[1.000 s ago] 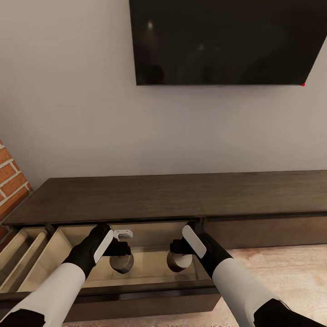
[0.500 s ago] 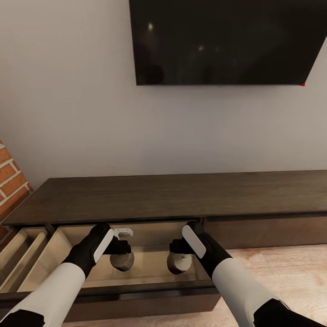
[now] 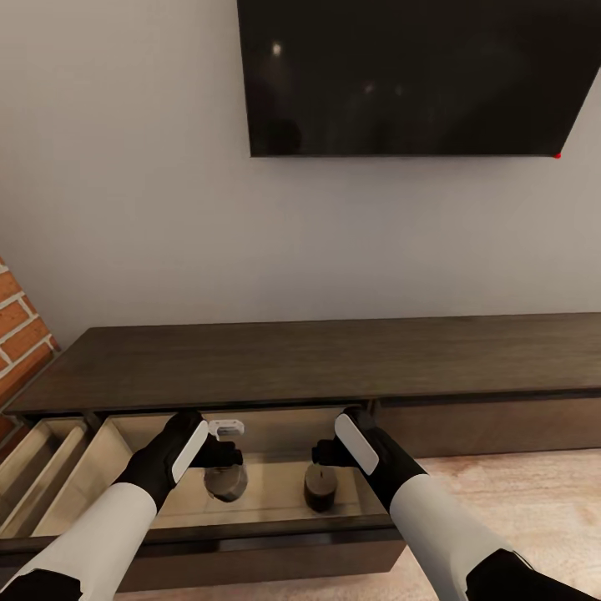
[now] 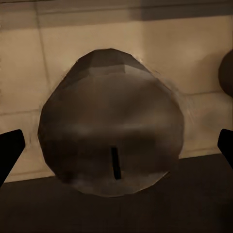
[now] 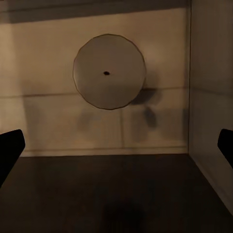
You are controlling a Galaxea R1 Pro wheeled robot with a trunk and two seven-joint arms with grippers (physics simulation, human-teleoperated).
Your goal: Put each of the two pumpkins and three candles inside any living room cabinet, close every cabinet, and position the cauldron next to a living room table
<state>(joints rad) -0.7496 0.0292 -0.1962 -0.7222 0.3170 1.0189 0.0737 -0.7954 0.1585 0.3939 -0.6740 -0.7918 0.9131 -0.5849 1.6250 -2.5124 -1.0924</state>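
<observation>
Pale wood drawer (image 3: 275,488) of the cabinet (image 3: 334,359) below me: both grippers spread wide, left gripper (image 3: 224,455) and right gripper (image 3: 321,455) each over a loose candle (image 3: 224,482).

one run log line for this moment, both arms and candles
left gripper: open above left candle | right gripper: open above right candle | both candles in open cabinet drawer
</observation>
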